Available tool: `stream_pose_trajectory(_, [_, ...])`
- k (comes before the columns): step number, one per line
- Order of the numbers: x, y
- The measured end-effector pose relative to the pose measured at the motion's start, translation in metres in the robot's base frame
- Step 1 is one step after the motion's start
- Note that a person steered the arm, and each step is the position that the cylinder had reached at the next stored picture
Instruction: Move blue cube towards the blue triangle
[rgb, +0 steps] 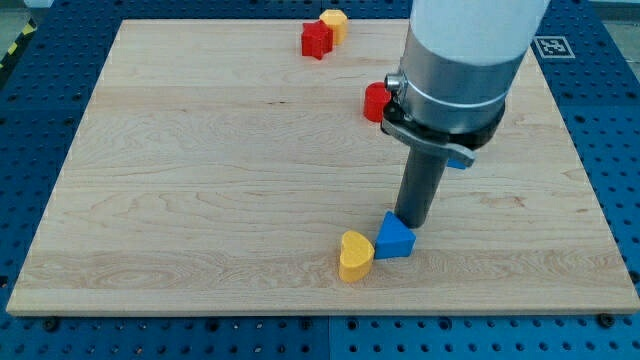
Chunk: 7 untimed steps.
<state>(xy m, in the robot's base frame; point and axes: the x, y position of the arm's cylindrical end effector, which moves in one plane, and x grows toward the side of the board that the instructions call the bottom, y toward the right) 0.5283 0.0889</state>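
Tip against blue triangle, yellow heart beside, near board's bottom edge.

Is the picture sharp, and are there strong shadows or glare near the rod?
Camera view: sharp and evenly lit; no glare on the wooden board. My tip touches the blue block, which casts only a faint soft shadow, as does the yellow heart. The arm's body hides part of the red block.

A yellow heart-shaped block is seen near the view's bottom on the wooden tabletop. Toward the view's top, a red star-like block is set touching a second yellow block. A red rounded block, partly hidden, is found right of centre.
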Motion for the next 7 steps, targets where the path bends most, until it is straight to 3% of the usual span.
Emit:
stream_pose_trajectory(4, [0.036,-0.005])
stream_pose_trajectory(5, [0.014,0.026])
stream_pose_trajectory(6, [0.008,0.117])
stream_pose_trajectory(7, [-0.024,0.177])
